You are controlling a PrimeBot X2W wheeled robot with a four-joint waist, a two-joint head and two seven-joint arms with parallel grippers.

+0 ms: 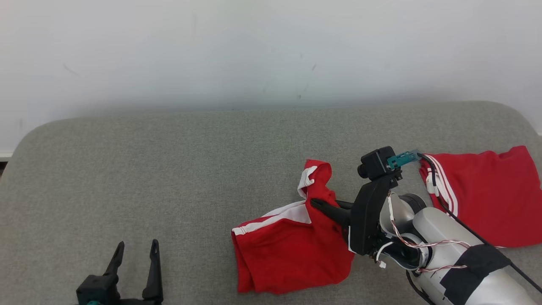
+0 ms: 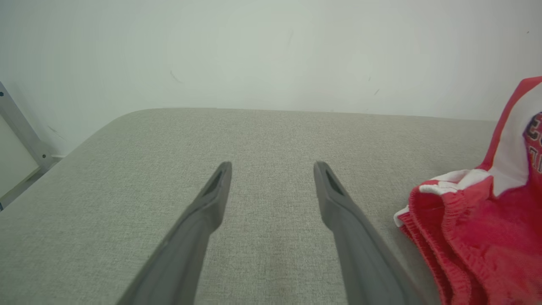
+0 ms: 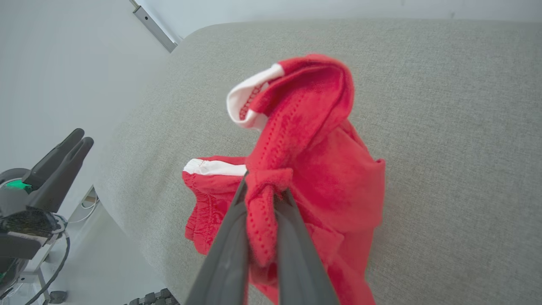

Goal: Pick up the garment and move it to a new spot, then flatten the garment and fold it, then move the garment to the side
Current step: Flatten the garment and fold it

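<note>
Right wrist view: the right gripper (image 3: pixel 264 188) is seen pinched on a bunched red fold of the garment (image 3: pixel 334 169). The rest of the garment lies crumpled on the grey cushion (image 3: pixel 444 127). The fold should be lifted slowly, high enough that no hem is dragged. The left gripper (image 1: pixel 137 245) stands spread, well apart, and could be brought in for flattening.

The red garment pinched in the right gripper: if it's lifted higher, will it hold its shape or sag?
Probably floppy: the red garment bunches in folds around the shut right gripper, so it should sag if raised. Likely light, since a narrow pinch holds up a peak of it. Pushed across the grey cushion, it would probably wrinkle rather than slide.
</note>
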